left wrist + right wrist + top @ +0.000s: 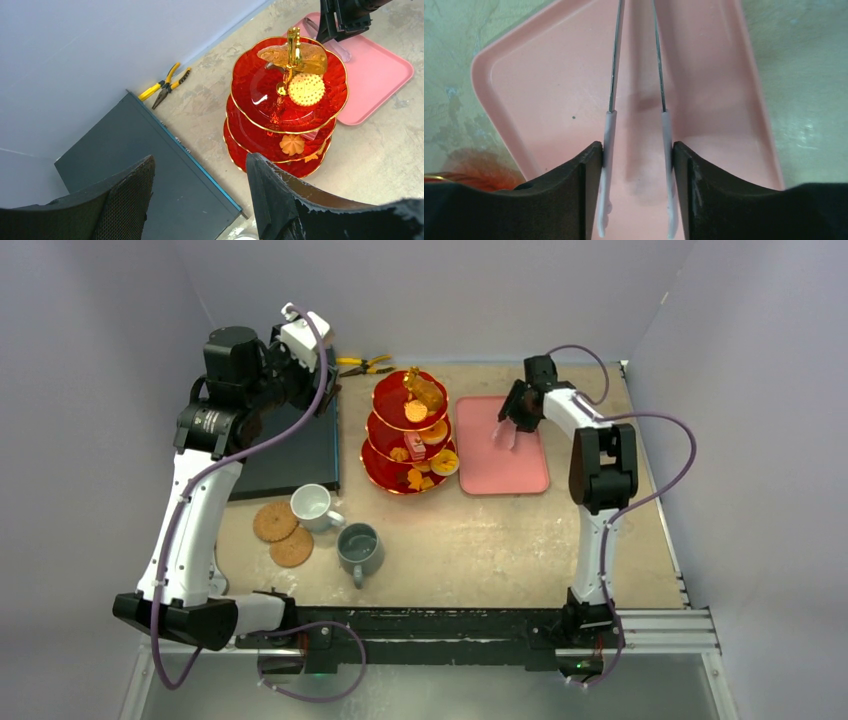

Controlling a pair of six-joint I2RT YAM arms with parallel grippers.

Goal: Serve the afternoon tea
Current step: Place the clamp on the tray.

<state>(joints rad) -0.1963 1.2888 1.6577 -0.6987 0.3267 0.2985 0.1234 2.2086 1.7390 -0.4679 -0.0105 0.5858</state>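
Right pincer (636,147) pinches what look like tongs (608,145) over pink tray (549,75); left pincer (199,165) spread above dark slab (125,145), pliers (167,85) beyond.

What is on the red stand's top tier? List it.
A brown pastry, a round dotted biscuit and the gold handle. The handle hides part of the pastry.
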